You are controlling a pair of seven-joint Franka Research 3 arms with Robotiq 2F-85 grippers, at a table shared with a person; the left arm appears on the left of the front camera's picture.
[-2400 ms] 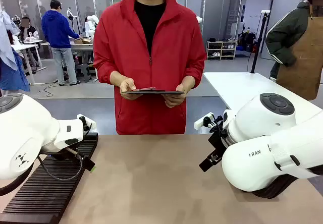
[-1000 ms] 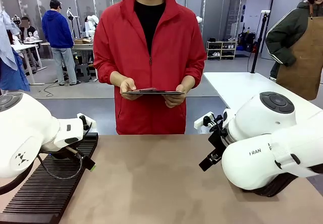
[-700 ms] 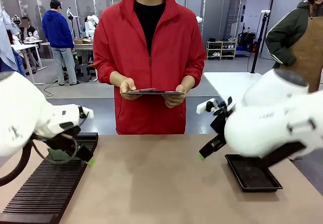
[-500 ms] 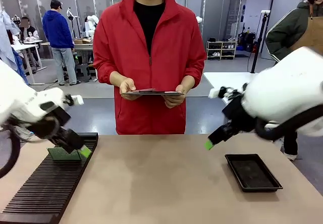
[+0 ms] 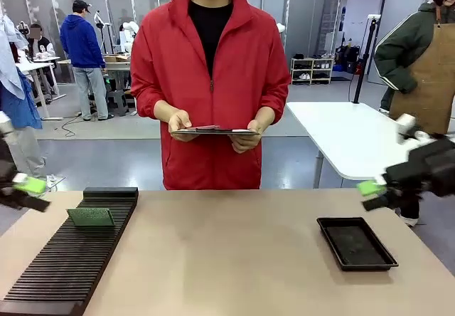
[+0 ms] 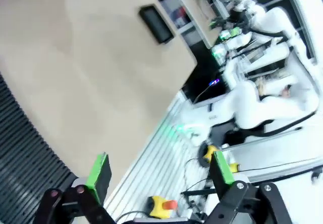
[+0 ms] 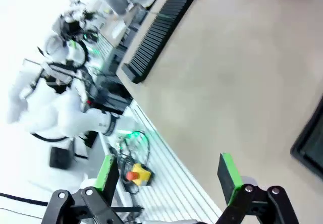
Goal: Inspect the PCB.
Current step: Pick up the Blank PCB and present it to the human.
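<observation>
Standing wide open and empty, the left claw [image 6: 159,169] and right claw [image 7: 167,174] hang at opposite ends of the bench [image 5: 227,259] — neither touches anything. The PCB [image 5: 91,217] sits on the black slotted rack [image 5: 64,266] at the bench's left — apart from both claws.

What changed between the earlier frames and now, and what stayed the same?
Both arms rose from over the table ends and swung outward: the left gripper to the left edge, the right gripper to the right, both open and empty. That uncovered the PCB on the slotted rack and the black tray. Nothing was grasped or released. The person and clipboard stayed put.
</observation>
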